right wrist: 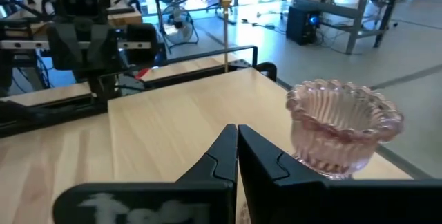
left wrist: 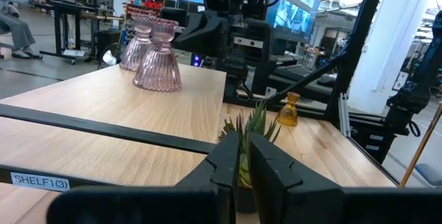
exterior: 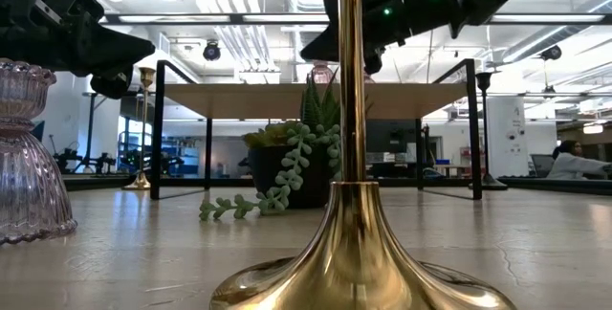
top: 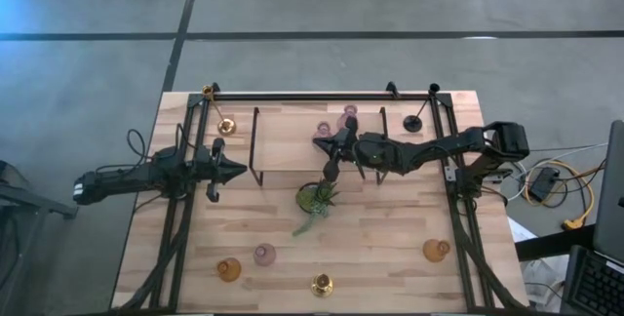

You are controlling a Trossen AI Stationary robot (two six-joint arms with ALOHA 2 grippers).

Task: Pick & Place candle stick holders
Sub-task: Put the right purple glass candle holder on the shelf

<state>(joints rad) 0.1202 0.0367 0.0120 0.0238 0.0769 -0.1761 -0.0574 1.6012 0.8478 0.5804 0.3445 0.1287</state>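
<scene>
On the shelf [top: 292, 145] our closed, empty right gripper [top: 329, 173] nears a pink holder [right wrist: 343, 128]: fragile, slippery; grasp its waist.

Low view: slim brass candle holder [exterior: 356, 243] stem cut off at top edge; ribbed pale pink glass holder [exterior: 29, 157] cropped at left edge.

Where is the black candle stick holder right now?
In the high view, the black candle stick holder stands at the table's far right corner, beside the black frame post, apart from the pink holders.
</scene>
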